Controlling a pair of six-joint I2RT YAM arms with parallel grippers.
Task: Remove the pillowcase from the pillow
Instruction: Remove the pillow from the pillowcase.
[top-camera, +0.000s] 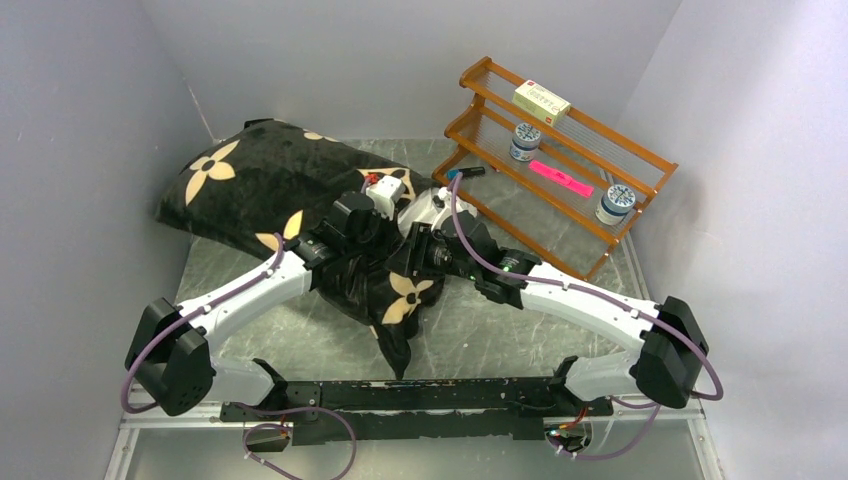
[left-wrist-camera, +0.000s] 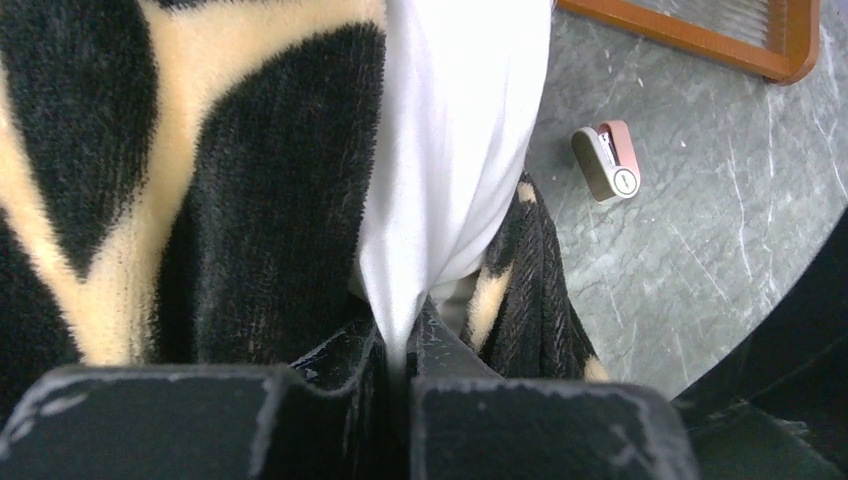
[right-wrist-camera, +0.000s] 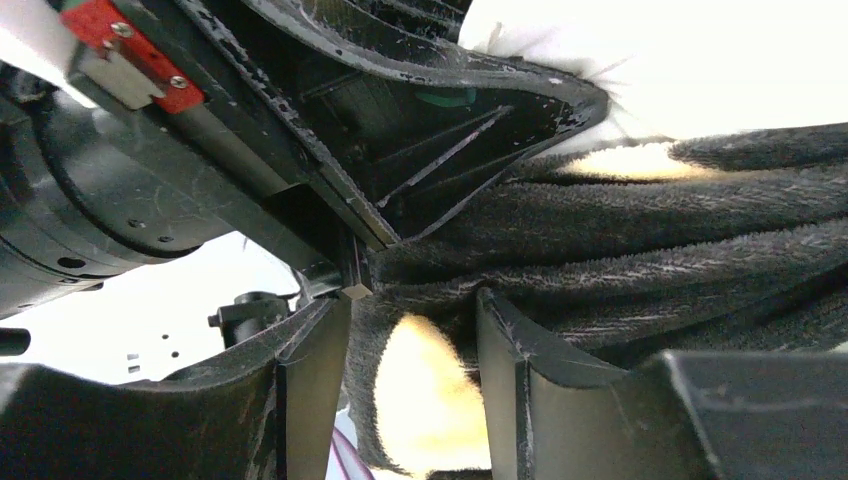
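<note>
The black pillowcase (top-camera: 260, 185) with tan flower motifs lies at the back left and covers most of the white pillow (top-camera: 432, 207), which shows only at its near right end. A bunched tail of the case hangs toward the front (top-camera: 395, 320). My left gripper (top-camera: 388, 212) is shut on a fold of the white pillow (left-wrist-camera: 450, 150), its fingertips pinched together (left-wrist-camera: 408, 345). My right gripper (top-camera: 405, 265) sits just beside it, its jaws around a thick bunch of pillowcase plush (right-wrist-camera: 415, 380). The left gripper's finger (right-wrist-camera: 450, 120) is right above it.
A wooden two-tier rack (top-camera: 560, 150) stands at the back right with a box, two jars and a pink strip. A small tan and pink clip-like object (left-wrist-camera: 608, 160) lies on the grey marbled table (top-camera: 500, 330). Grey walls close in on three sides.
</note>
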